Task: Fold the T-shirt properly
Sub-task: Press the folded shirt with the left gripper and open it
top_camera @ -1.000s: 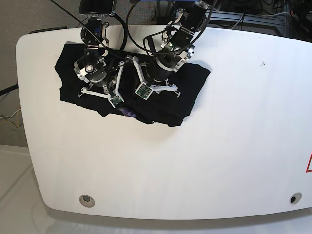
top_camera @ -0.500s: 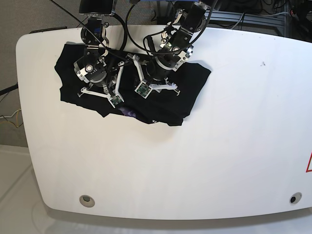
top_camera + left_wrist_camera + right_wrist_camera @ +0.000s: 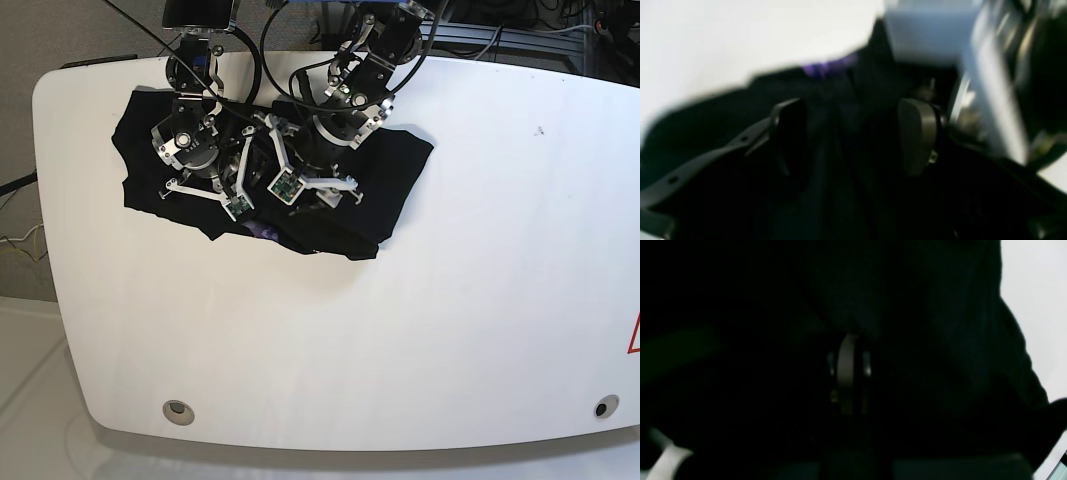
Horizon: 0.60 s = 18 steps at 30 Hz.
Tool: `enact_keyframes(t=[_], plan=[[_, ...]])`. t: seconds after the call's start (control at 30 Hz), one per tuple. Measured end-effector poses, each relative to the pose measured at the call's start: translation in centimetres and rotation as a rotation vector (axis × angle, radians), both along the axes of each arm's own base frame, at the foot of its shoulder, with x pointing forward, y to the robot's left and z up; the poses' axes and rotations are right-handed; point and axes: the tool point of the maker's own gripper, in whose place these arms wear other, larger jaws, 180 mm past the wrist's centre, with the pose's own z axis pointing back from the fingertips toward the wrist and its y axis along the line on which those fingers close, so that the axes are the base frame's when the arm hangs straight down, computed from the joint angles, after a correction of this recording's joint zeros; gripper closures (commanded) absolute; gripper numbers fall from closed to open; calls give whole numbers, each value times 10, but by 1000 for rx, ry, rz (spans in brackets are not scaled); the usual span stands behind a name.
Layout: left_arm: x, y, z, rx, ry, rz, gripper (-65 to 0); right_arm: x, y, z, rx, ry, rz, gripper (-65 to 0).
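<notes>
Black T-shirt (image 3: 160, 150) bunched at far left of white worktop (image 3: 450, 300), left tool (image 3: 853, 133) spread wide over cloth, gripping nothing, right tool (image 3: 848, 373) closed, pressed in dark folds, grip unclear

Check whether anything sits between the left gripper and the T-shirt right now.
Nothing visible does. The left gripper hangs directly over the black T-shirt, its fingers spread apart, with only dark cloth showing between them.

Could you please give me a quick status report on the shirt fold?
Left pincer open over cloth. Right pincer shut. Black short-sleeved cloth T-shirt bunched, unfolded, on white table. Nothing in the way.
</notes>
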Motion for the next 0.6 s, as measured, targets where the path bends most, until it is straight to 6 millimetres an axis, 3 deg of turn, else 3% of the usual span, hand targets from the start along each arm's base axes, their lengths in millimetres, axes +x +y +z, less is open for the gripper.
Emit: enact_keyframes(t=[0.1,0.37,0.6], plan=[[9,3,16,7,-39,9,-405,1,0,0,8,-3,-9,0],[16,13,36,-9,-106,22,-405,1,0,0,3,-4,-6,0],[14,30,26,10,-97,35,-403,0,0,0,3,-4,-6,0]])
